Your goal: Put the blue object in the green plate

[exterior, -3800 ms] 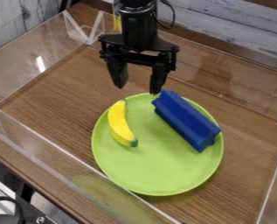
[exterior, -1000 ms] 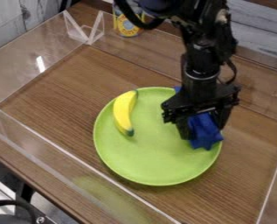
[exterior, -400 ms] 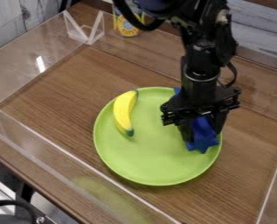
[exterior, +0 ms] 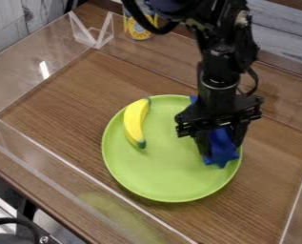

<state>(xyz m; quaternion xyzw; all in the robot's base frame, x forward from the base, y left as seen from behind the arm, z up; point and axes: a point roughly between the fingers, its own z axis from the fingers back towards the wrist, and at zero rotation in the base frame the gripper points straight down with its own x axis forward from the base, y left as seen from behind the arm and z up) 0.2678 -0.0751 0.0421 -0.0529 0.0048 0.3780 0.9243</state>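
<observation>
The gripper point(exterior: 218, 130) is pointing straight down over the right part of the green plate point(exterior: 160, 176), and its jaws are closing in on the blue object point(exterior: 221, 146), which is sitting directly under and between them, its lower end showing just below the fingertips and resting on the plate near the rim. The jaws are still apart here, set to pinch the block across its narrow width rather than along its length. The block is looking rigid and light, like moulded plastic or foam, so it is probably tolerating a firm squeeze without deforming; its ridged top is giving some bite, while the smooth sides may be slipping if gripped off-centre. Taking hold near the middle of its length is the safer choice, since an end grip is likely letting it swing. The banana point(exterior: 136, 122) is lying to the left of the jaws, apart from them, on the same plate above the wooden worktop point(exterior: 64, 105).
</observation>
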